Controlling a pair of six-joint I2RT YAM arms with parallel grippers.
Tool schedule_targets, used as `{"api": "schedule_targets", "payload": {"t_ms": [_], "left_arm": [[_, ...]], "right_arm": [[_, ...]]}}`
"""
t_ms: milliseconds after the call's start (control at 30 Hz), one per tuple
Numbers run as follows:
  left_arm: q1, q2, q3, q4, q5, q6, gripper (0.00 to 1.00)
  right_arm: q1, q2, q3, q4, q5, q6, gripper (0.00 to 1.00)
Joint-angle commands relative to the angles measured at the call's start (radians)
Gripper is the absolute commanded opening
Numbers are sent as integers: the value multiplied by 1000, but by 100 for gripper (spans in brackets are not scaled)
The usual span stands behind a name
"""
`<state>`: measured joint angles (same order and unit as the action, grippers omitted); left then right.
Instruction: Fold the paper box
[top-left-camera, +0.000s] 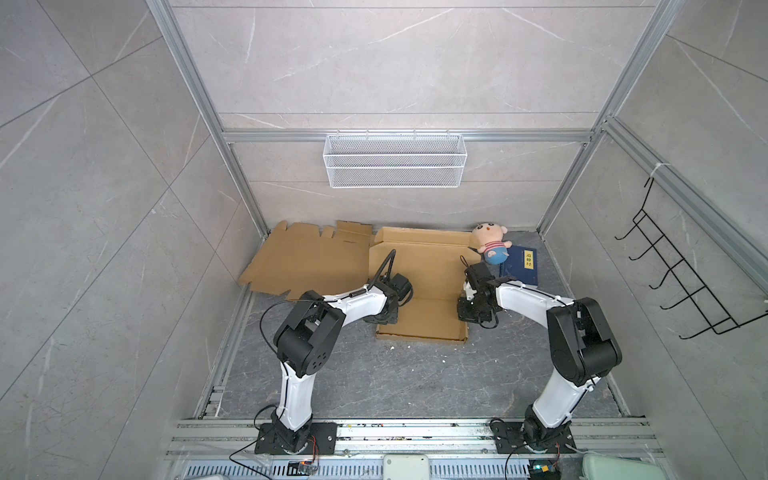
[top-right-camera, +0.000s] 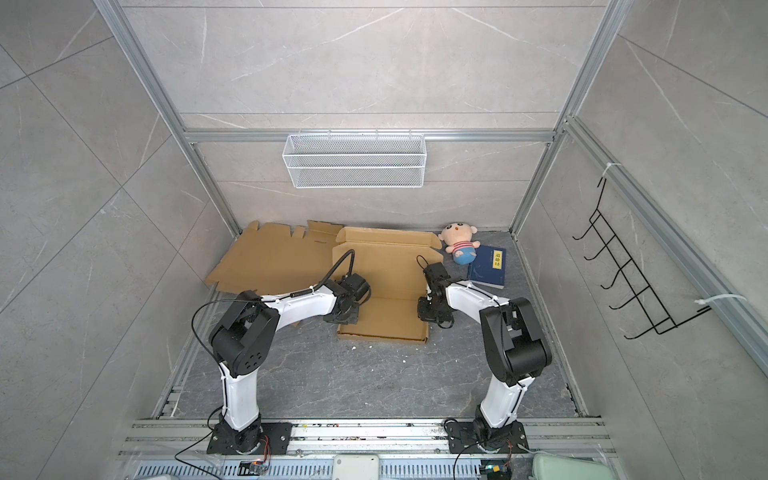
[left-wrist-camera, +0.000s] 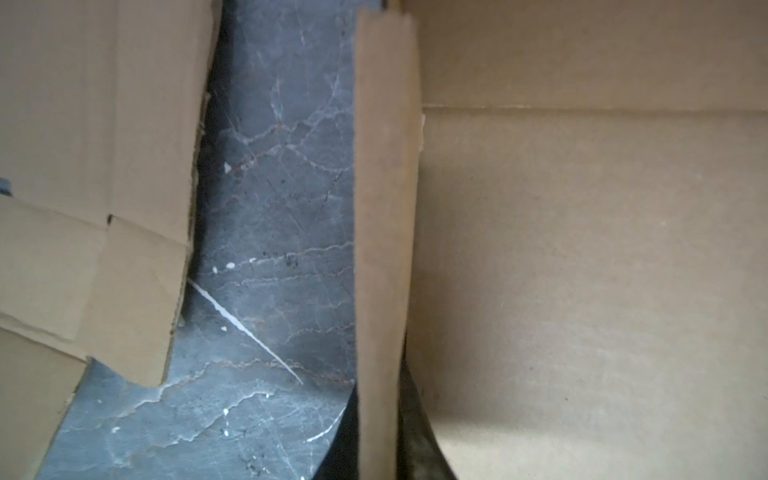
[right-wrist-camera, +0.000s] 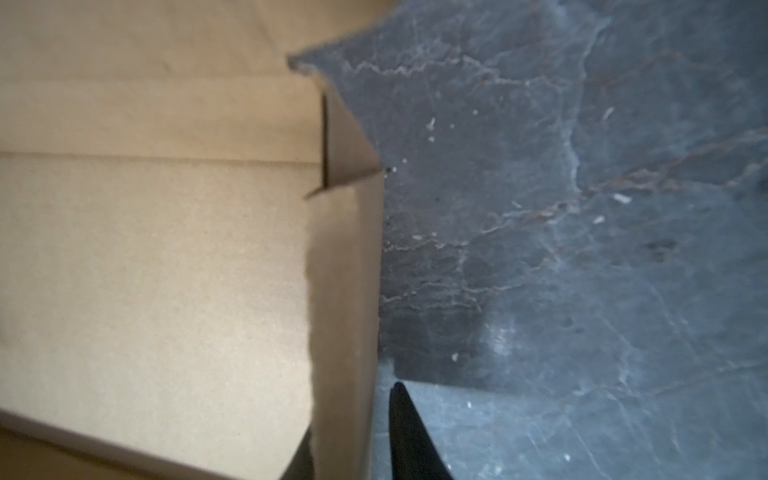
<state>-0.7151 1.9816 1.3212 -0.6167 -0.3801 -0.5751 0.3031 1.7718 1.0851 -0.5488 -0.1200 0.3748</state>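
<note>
Box (top-left-camera: 424, 270) of brown cardboard lies open in the middle of the dark marbled worktop (top-left-camera: 415, 374), toward the back wall. Its lid is spread flat behind it and low walls are raised round the nearer tray part; both top views show it so (top-right-camera: 390, 270).

The left arm (top-left-camera: 353, 299) reaches in to the tray's left edge. In the left wrist view the left wall (left-wrist-camera: 384, 208) stands upright between two dark fingers (left-wrist-camera: 338, 457), one on the outside and one on the inside. The left jaws are clenched on that wall.

The right arm (top-left-camera: 523, 299) reaches to the tray's right edge. In the right wrist view the right wall (right-wrist-camera: 345, 291) stands upright, with one dark finger (right-wrist-camera: 409, 440) outside it and a dark shape low on the inner side. A sliver of worktop shows between the outer finger and the wall. The picture is blurred there, so I cannot tell whether the right jaws pinch the wall or merely straddle it.

A flat cardboard sheet (top-left-camera: 307, 262) lies just left of the box, with a strip of bare worktop between them near the left jaws. A doll (top-left-camera: 490, 243) lies at the lid's far right corner, overlapping a corner of a blue book (top-left-camera: 521, 266). A wire basket (top-left-camera: 395, 160) hangs on the back wall, and a black hook rack (top-left-camera: 681, 274) on the right wall.
</note>
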Motion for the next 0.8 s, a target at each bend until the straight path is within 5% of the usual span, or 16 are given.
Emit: {"api": "schedule_targets", "payload": {"t_ms": [0, 500, 767], "left_arm": [[-10, 45, 17, -71, -65, -11, 4], [-14, 65, 35, -87, -53, -32, 0], [2, 18, 81, -115, -17, -19, 19]], "right_arm": [[5, -39, -15, -1, 0, 24, 23], [6, -35, -20, 15, -13, 41, 24], [6, -28, -21, 11, -7, 36, 23]]}}
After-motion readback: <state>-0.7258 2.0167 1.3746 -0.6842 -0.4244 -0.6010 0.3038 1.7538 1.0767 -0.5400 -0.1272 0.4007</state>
